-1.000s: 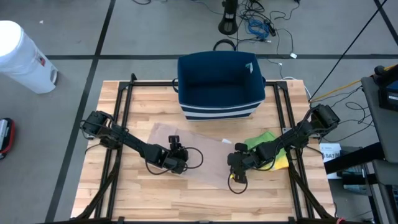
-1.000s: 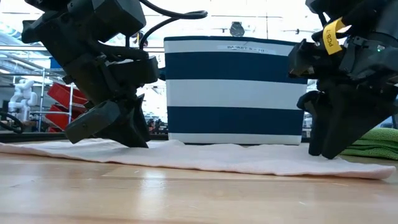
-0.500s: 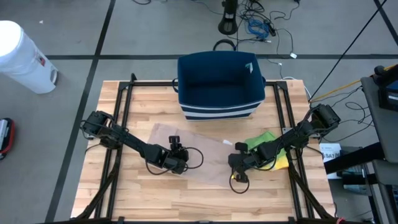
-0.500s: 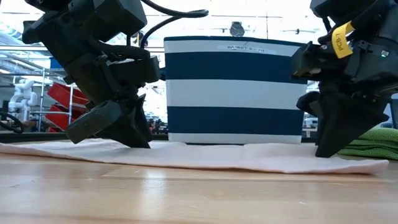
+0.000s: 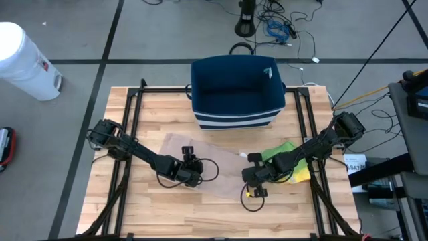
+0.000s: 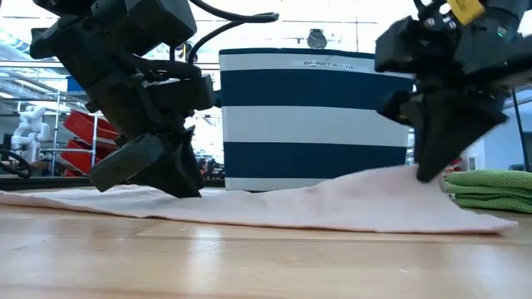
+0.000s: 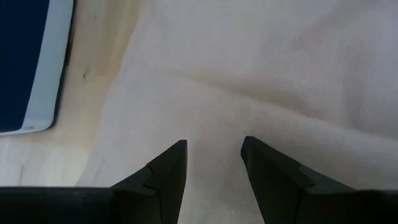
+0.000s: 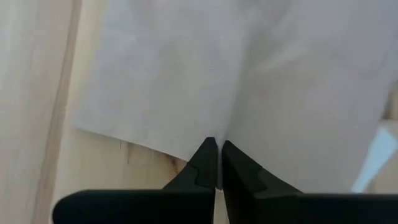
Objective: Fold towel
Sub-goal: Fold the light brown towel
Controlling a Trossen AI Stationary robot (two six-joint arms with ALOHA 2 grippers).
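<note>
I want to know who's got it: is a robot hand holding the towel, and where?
Yes. The right gripper pinches the pale towel by its edge, lifting it. The left gripper holds nothing.

- The striped basket blocks the far side of the table.
- Green cloths lie just beside the right gripper.
- The near table edge is bare wood.

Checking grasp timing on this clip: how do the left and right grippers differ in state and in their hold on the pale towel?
The right gripper is shut on the pale towel, pinching a fold of its edge; the left gripper is open, fingers apart over flat cloth. In the low view, the right gripper has the cloth raised into a peak, while under the left gripper it lies flat. Both are low over the same towel, in front of the striped basket.
</note>
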